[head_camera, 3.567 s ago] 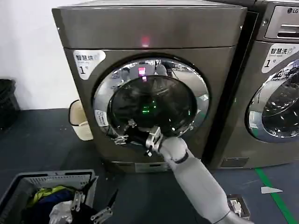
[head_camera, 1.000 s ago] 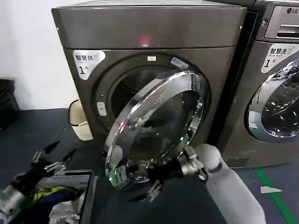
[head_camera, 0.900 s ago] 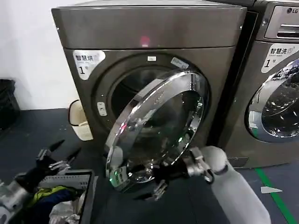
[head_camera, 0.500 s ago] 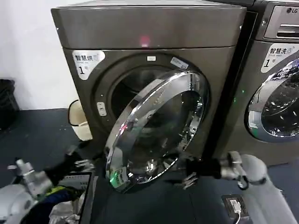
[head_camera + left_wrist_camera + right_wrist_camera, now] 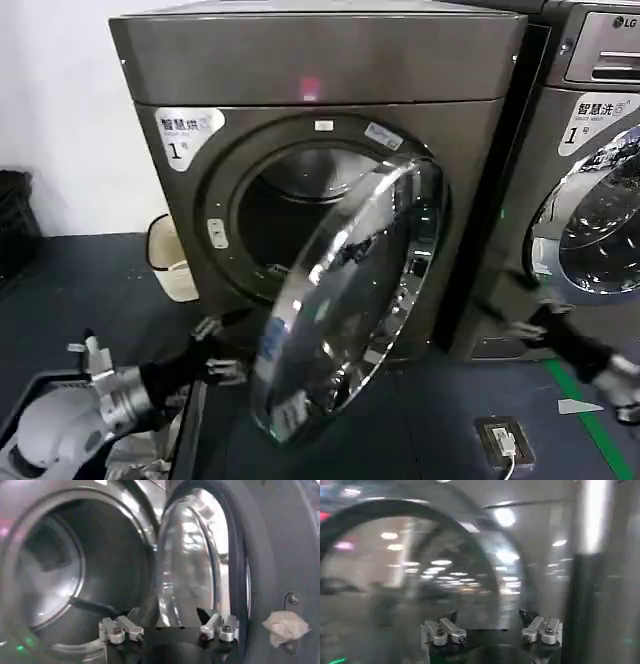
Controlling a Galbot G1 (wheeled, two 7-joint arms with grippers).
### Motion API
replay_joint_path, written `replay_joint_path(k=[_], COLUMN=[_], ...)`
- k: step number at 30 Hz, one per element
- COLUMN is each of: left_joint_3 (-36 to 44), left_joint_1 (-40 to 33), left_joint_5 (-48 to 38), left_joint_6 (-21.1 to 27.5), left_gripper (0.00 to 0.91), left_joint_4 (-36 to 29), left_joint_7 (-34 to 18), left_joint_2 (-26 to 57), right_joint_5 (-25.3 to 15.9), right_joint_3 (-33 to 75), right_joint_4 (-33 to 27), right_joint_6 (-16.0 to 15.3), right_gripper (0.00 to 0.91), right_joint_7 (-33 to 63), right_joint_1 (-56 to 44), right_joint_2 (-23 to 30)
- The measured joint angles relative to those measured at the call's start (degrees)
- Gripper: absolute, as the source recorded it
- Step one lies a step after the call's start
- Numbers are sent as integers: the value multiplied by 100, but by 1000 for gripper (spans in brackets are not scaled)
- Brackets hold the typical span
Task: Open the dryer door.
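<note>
Door [image 5: 345, 300]: mirror-bright chrome rim, glossy smooth glass (reflecting ceiling lights).
Dryer [image 5: 320, 65]: brushed grey metal, satin sheen.
Drum [image 5: 45, 565]: dull metal.
Floor [image 5: 90, 290]: dark, matt.

pale grey rounded arm shells, black wrists, silver screw-headed knuckles behind black fingers [image 5: 80, 603]

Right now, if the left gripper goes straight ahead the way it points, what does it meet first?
Probably the dryer door: the left gripper, fingers open, points at the door's inner glass side beside the drum opening. Depth is unclear; it might slip behind the door instead.
</note>
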Motion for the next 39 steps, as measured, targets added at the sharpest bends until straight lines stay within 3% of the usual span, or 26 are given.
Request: replay_joint_path(k=[7,12,17,28,39], left_joint_3=[980,1728,2486,4040,5311], left_joint_1=[-362,-729,-1215,-2526,-3684], left_joint_5=[48,105,212,164,147], left_joint_6=[-289,-408,-403,-347,-388], left_gripper=[907,907,907,907,907], left_joint_4=[-49,63,225,712,1707], left_joint_7=[31,-1,-9,-186,-262], left_joint_2=[147,50,-165,-859,-1929], right_joint_5=[-20,-153,-215,-275,-250], right_joint_3=[1223,1967,2680,3835,4799], right_joint_4=[133,17,-134,218,151], right_joint_6=[-345,-419,-335,-489,-499], right_gripper=[907,907,907,907,907], right_joint_7=[1825,2522,2627,2904,3301], right_joint_1=[-591,-789,-1094,-1775,-2169], right_joint_2=[-98,-218,-360,-417,-387])
